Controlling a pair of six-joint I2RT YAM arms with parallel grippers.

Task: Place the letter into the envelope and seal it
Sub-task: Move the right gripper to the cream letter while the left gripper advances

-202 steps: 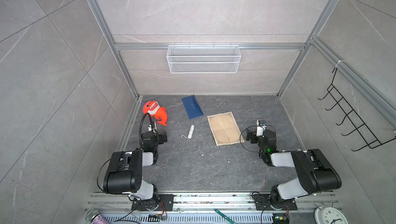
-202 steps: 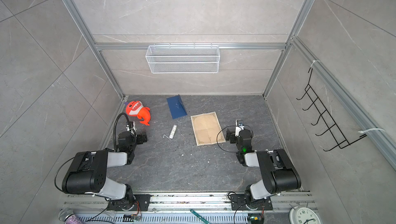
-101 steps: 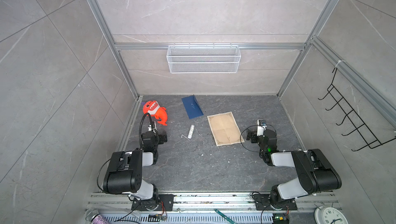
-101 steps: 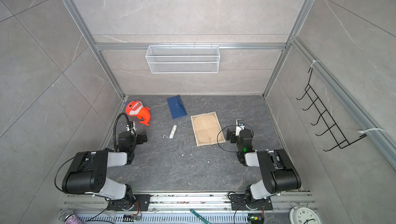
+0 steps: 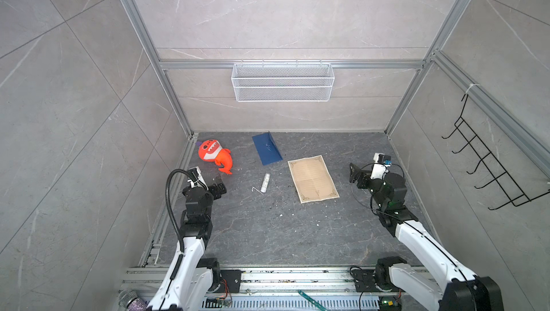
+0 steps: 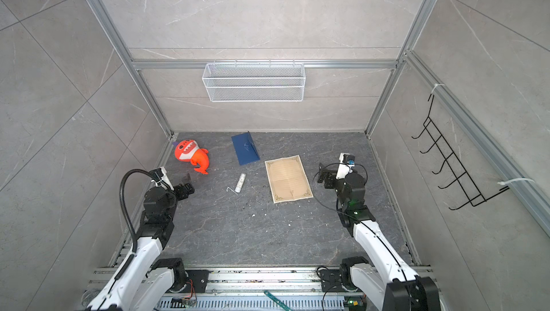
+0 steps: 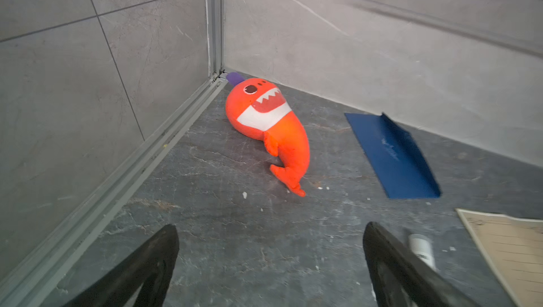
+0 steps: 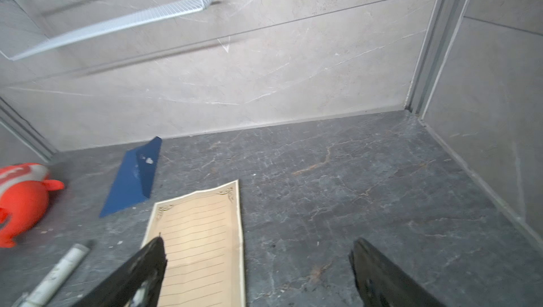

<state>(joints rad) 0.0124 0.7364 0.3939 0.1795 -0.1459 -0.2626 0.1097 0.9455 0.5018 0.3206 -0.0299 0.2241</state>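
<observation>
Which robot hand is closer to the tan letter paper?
Right. The right gripper hangs open just beside the letter, a small gap away. The left gripper is farther off, beyond the glue stick, near the orange toy.

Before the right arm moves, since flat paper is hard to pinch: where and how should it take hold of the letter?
Probably the long edge facing the right gripper, near its far corner, coming low from the right. The letter lies flat and unfolded on the table; that corner seems slightly curled up, giving open jaws a lip.
</observation>
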